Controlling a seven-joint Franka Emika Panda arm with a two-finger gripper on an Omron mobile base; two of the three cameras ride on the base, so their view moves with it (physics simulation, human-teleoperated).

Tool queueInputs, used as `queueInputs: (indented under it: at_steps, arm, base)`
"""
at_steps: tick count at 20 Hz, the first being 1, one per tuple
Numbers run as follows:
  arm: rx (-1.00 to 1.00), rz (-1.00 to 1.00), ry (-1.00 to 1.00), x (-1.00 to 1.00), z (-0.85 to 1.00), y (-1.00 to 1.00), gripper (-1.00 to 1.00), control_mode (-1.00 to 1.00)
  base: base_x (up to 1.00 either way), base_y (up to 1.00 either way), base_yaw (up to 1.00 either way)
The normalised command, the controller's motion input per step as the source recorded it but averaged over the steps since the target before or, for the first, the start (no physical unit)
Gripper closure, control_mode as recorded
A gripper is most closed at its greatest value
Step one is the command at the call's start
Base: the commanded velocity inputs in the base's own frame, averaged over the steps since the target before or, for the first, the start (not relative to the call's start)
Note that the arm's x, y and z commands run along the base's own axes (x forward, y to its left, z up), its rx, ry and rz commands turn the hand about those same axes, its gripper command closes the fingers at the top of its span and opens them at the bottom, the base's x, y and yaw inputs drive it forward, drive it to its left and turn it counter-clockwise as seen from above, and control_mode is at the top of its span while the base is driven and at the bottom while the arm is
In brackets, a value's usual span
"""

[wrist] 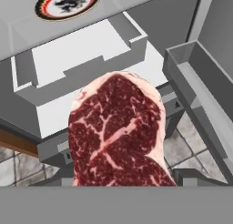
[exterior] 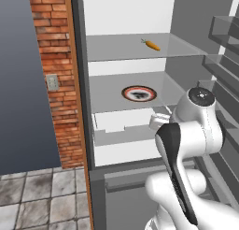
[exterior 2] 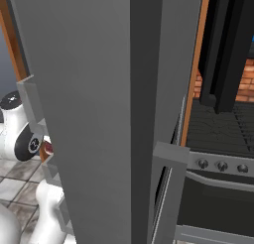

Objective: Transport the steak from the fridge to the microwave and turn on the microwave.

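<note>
- Inside the open fridge (exterior: 130, 32), in the left base view, an orange carrot (exterior: 151, 45) lies on the upper clear shelf and a round plate (exterior: 139, 93) sits on the shelf below; the white arm (exterior: 186, 145) rises in front.
- Right base view: the grey fridge door blocks most of the scene, with a black knobbed stove (exterior 2: 218, 163) to its right.
- Hand view: the steak (wrist: 117, 132) hangs close to the camera over the white drawer (wrist: 77, 68), so the pincer appears to be pinching it, though the fingertips are hidden.
</note>
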Motion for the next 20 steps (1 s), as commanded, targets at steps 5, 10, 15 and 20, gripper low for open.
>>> queueInputs:
  at_steps: [5, 10, 15, 20]
  arm:
    - [0.0, 0.0, 0.0, 0.0, 0.0, 0.0, 1.0, 1.0]
    - [0.0, 0.0, 0.0, 0.0, 0.0, 0.0, 1.0, 1.0]
    - [0.0, 0.0, 0.0, 0.0, 0.0, 0.0, 1.0, 1.0]
    - [0.0, 0.0, 0.0, 0.0, 0.0, 0.0, 1.0, 1.0]
  base:
    - [-0.3, 0.0, 0.0]
    - [-0.42, 0.07, 0.0]
    - [-0.28, 0.33, 0.0]
    - [-0.06, 0.55, 0.0]
